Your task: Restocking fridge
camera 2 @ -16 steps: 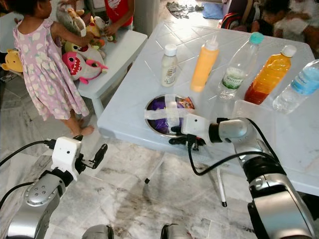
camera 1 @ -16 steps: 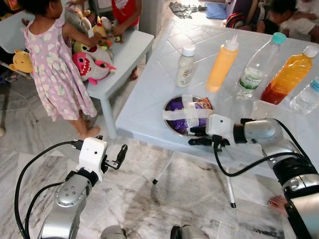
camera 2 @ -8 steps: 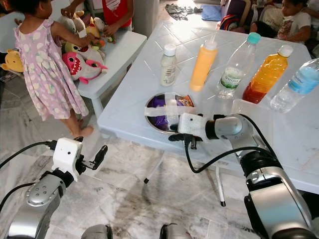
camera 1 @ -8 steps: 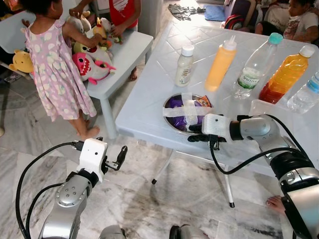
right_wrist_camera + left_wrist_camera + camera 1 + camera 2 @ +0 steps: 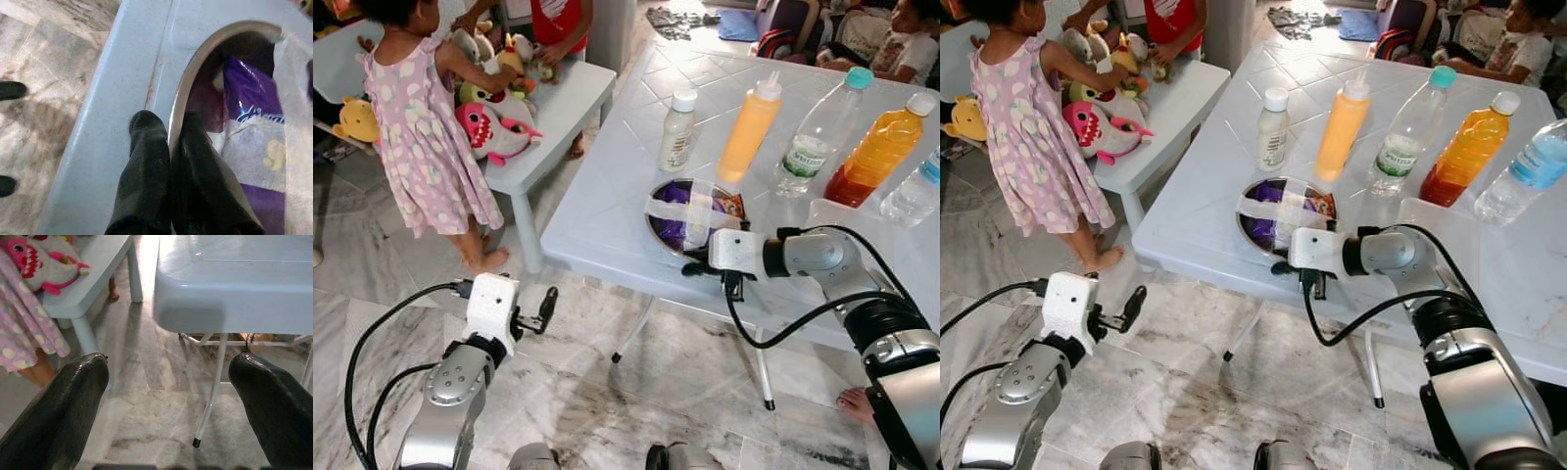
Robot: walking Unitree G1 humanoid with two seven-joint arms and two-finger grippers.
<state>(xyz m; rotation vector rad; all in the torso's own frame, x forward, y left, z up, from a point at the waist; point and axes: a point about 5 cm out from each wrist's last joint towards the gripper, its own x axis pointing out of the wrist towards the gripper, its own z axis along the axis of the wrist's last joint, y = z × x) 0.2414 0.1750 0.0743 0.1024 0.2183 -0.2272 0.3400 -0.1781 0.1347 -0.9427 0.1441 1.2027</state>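
The bowl (image 5: 690,217) is a round steel dish on the near part of the pale blue table (image 5: 607,186), holding purple packets with white lettering too blurred to read, an orange packet at its 2 o'clock edge, with crossed strips of tape stretched over the top; being round it has no long axis, and it sits flat, mouth up; the right gripper (image 5: 171,147) is pinched together on the bowl's rim at 6 o'clock, one finger outside on the table, the other inside against the metal; beyond the bowl, from 11 to 2 o'clock, stand a small white bottle (image 5: 676,130) with a label I cannot read, an orange squeeze bottle (image 5: 750,119), a clear water bottle (image 5: 819,119) with a green-and-white label whose words are too small to read, an amber bottle (image 5: 876,149) leaning toward 1 o'clock, and another clear bottle (image 5: 913,188) at the edge; the left gripper (image 5: 168,401) hangs low over the marble floor (image 5: 607,392), at 8 o'clock from the bowl, its fingers wide apart on nothing; at 10 o'clock a child in a spotted dress (image 5: 421,137) stands by a low table (image 5: 558,103) of plush toys (image 5: 489,127)
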